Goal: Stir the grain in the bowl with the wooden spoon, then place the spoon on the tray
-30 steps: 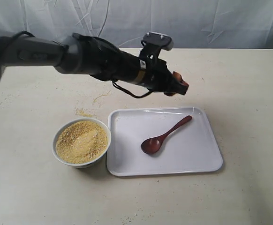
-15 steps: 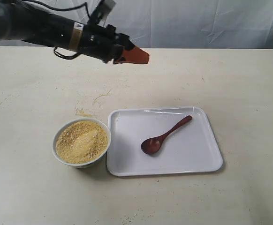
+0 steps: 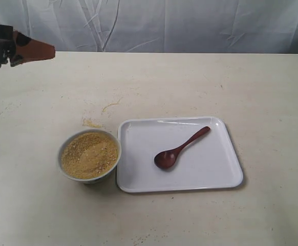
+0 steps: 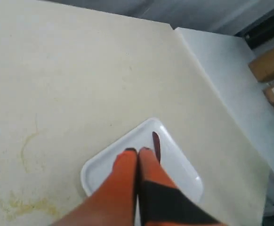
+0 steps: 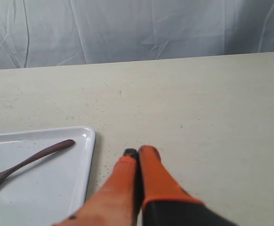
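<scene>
Exterior view shows us the spoon lying free on the tray, its bowl end toward the near left and its handle pointing to the far right. Just left of the tray sits the bowl, filled with grain. A few spilled grains lie on the table just beyond it. We find the left gripper at the far left edge, well apart from all of these, its orange jaws pressed together with nothing between them. We see the right gripper only in its wrist view. Its jaws are likewise closed and empty, pointing at bare table to the right of the tray.
</scene>
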You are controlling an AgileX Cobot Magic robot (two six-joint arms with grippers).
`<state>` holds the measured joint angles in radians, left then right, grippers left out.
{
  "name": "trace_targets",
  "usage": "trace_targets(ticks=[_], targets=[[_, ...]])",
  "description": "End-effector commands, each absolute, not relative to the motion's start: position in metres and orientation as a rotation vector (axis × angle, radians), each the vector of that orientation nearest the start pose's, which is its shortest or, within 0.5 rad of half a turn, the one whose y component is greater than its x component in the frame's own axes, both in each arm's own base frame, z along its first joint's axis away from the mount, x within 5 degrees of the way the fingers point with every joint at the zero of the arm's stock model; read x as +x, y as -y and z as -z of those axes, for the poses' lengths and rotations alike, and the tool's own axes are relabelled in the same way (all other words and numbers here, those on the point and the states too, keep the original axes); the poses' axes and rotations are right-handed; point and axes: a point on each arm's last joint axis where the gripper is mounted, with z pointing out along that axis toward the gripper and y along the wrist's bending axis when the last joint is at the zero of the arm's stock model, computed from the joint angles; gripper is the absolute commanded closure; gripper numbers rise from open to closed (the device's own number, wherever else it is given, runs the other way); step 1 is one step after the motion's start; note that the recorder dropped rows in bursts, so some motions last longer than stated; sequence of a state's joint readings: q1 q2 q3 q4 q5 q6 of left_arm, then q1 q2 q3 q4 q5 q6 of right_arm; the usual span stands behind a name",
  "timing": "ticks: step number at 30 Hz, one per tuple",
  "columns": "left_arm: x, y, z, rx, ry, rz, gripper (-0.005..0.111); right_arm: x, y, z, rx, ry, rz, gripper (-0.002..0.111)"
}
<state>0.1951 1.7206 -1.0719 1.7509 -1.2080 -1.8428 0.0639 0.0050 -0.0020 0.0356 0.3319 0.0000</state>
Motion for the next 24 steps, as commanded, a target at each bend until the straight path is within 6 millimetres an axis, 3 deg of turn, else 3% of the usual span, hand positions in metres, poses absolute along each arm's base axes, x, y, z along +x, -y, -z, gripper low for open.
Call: trace_targets(ticks=[1,4,7,9,11,13,16,18,19,21,23,24], targets=[[0.289,0.034,-0.287,0.676,-1.915,0.994,0.107,0.054,-0.004,-0.184,-0.033,-1.806,-0.075,0.107],[0.267,0.036,-0.309,0.589,-1.892,0.635,0.107,0.054,-0.004,-0.184,-0.033,-1.806,-0.075,0.107],[0.258,0.009,-0.315,0.318,-1.895,0.205,0.107,0.054,-0.004,-0.184,-0.033,-1.806,-0.075,0.107],[0.254,-0.013,-0.303,0.130,-1.928,-0.026,0.107,0.054,-0.004,-0.184,-0.032,-1.806,-0.077,0.107],[0.249,-0.026,-0.279,-0.063,-1.991,-0.103,0.107,0.054,-0.004,-0.184,-0.032,-1.808,-0.077,0.107],[0.244,-0.029,-0.251,-0.120,-2.084,-0.120,0.107,0.054,-0.004,-0.184,-0.032,-1.808,-0.077,0.107],[0.246,-0.012,-0.240,-0.033,-2.138,0.089,0.107,0.054,-0.004,-0.184,-0.032,-1.808,-0.077,0.107],[0.244,0.006,-0.253,0.103,-2.109,0.244,0.107,0.054,-0.004,-0.184,-0.032,-1.808,-0.077,0.107],[0.238,0.016,-0.268,0.101,-2.054,0.278,0.107,0.054,-0.004,-0.184,-0.032,-1.808,-0.077,0.107],[0.221,0.018,-0.297,0.113,-1.913,0.136,0.107,0.054,-0.004,-0.184,-0.032,-1.808,-0.077,0.107],[0.201,0.000,-0.329,0.074,-1.738,-0.222,0.107,0.054,-0.004,-0.184,-0.032,-1.808,-0.077,0.107],[0.186,-0.020,-0.345,0.051,-1.657,-0.552,0.107,0.054,-0.004,-0.184,-0.033,-1.806,-0.076,0.107]])
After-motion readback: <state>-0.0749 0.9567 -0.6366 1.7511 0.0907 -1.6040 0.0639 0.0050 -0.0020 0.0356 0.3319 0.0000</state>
